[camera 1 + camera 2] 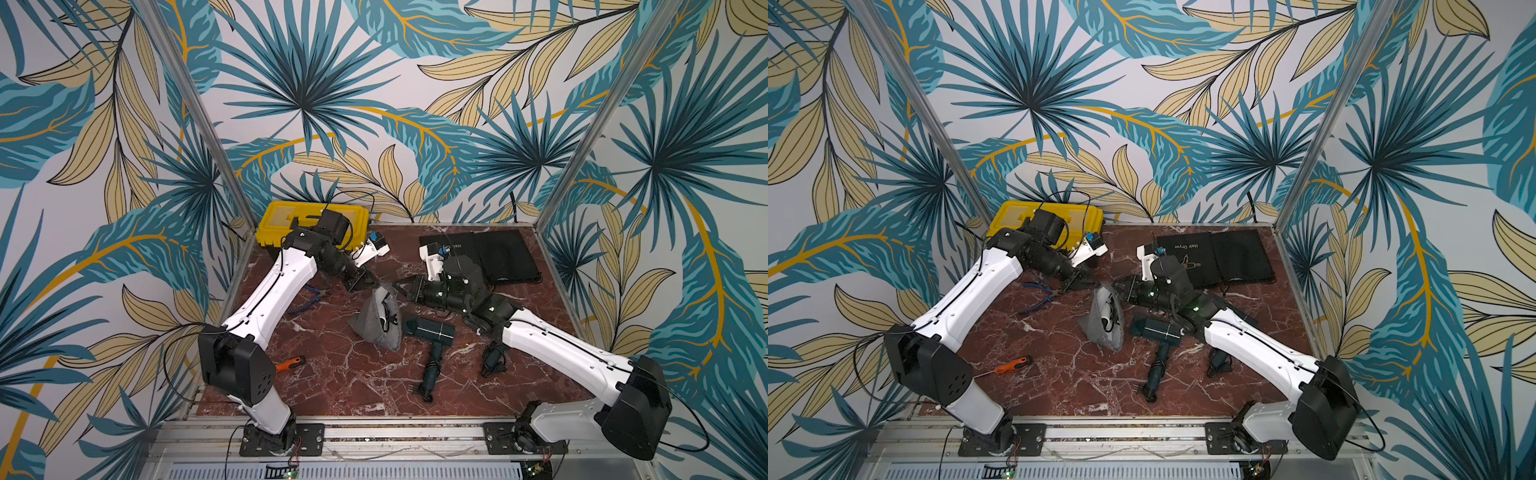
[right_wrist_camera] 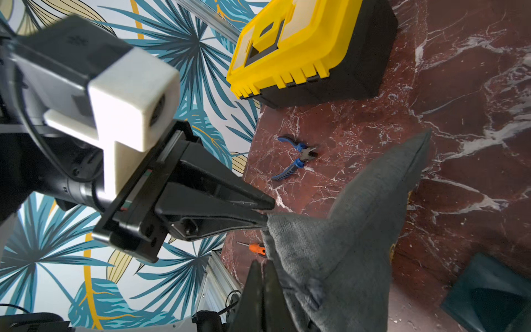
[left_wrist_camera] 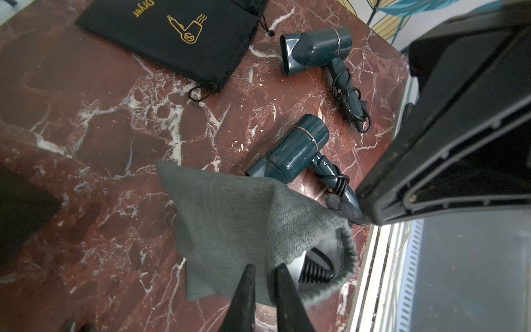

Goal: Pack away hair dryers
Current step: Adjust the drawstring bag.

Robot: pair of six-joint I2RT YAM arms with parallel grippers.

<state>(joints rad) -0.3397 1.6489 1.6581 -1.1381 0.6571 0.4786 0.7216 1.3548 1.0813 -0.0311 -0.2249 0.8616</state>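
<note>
Tabletop [image 1: 353, 386] centre held the grey pouch [image 1: 368, 326], tented, its long axis running far to near, with the white dryer [image 1: 391, 319] inside. The left fingers [image 3: 244, 290] reached its far rim from the left, narrowly parted; whether they pinched the cloth could not be told. The right fingers [image 2: 255, 287] met the same rim from the right, pressed together, seemingly on the cloth.

The teal dryer [image 1: 432, 332] lay just right of the pouch, barrel crosswise, handle pointing near, closer to the right arm. Another dark dryer [image 3: 316, 46] lay partly under that arm. Black pouches [image 1: 490, 253] lay flat at the far right.

Pliers [image 1: 1038, 297] and the yellow toolbox [image 1: 282, 224] crowded the left. Open room lay toward the near edge.
</note>
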